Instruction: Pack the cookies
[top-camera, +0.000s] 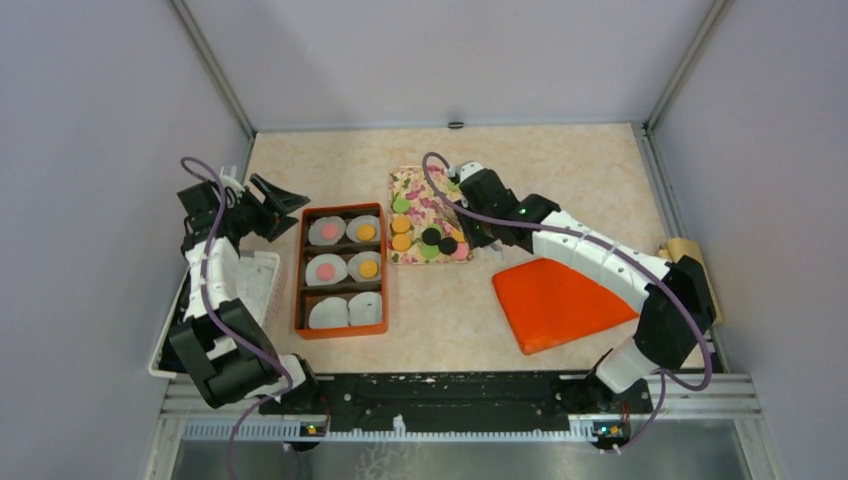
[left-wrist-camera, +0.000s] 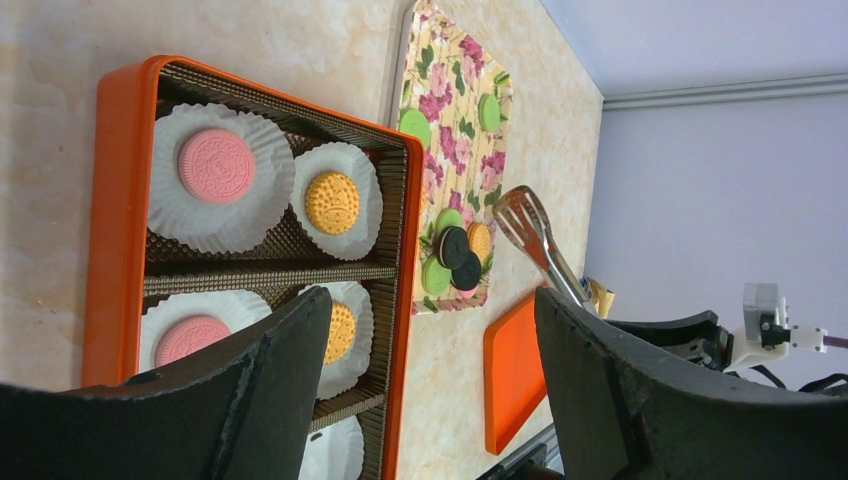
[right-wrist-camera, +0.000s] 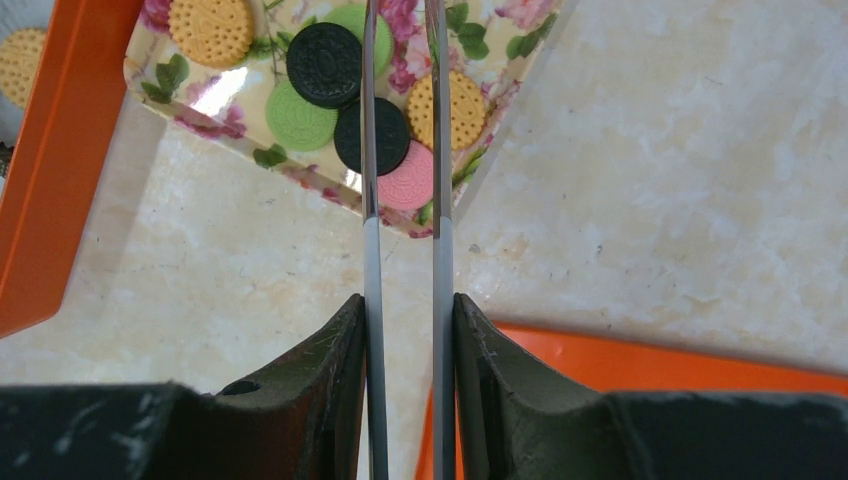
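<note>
**Right gripper (right-wrist-camera: 405, 325) clamped on the tongs (right-wrist-camera: 371, 260)**

Tong tips sit over the cookies (right-wrist-camera: 385, 135) heaped in one corner of the flowered tray (right-wrist-camera: 230, 135); four more are already in the box (top-camera: 298, 270). They look light, stiff and slick, so I'd pinch the top black one across its rim. My right arm (top-camera: 590, 245) is stretched toward the tray, and my left gripper (left-wrist-camera: 432, 305) gapes wide beside the box.

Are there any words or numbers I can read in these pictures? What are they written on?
No words, numbers or signs can be read anywhere.
pink cookie: raised stamp in the middle, too blurred to read.
orange cookie and black cookie: embossed marks only, too small to read.
floral tray: only flowers, no writing.
tongs held in the right gripper: bare metal, no label visible.
</note>
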